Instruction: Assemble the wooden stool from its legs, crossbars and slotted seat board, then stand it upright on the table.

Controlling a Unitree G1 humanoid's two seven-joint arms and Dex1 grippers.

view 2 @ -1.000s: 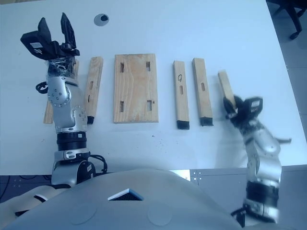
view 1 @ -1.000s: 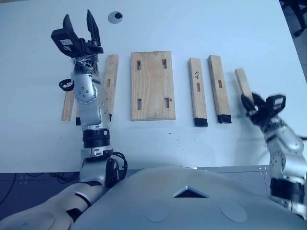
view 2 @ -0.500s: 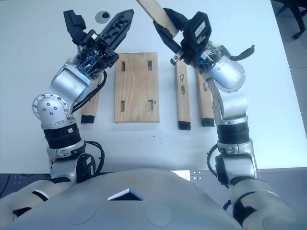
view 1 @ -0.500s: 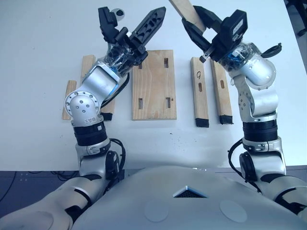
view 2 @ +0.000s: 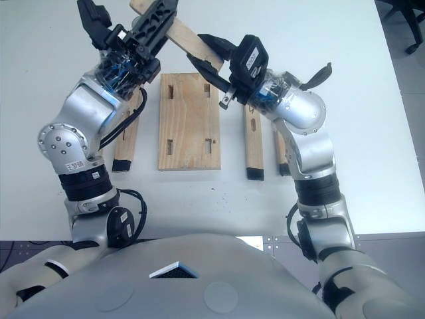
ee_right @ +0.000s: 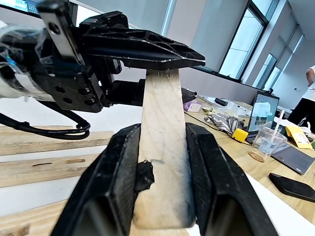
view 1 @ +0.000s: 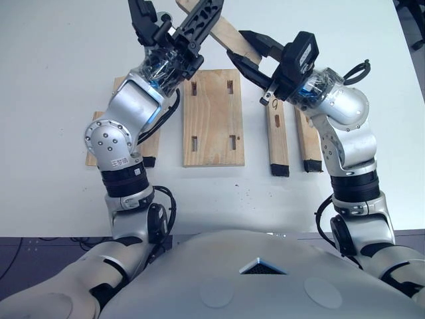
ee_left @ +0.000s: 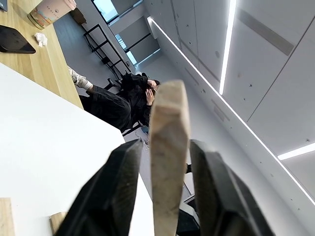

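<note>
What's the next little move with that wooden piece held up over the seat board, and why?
Probably close the left gripper on the crossbar: its open fingers straddle the far end, while the right gripper is clamped on the near end above the seat board.

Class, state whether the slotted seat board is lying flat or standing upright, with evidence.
Lying flat: the seat board rests broad face up on the table, four slots showing, no legs fitted.

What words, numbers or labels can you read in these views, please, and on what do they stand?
"9", handwritten, on the wooden leg just right of the seat board.
The white sticker on the right gripper: too small to read.
Print on the cup: blurred.
</note>
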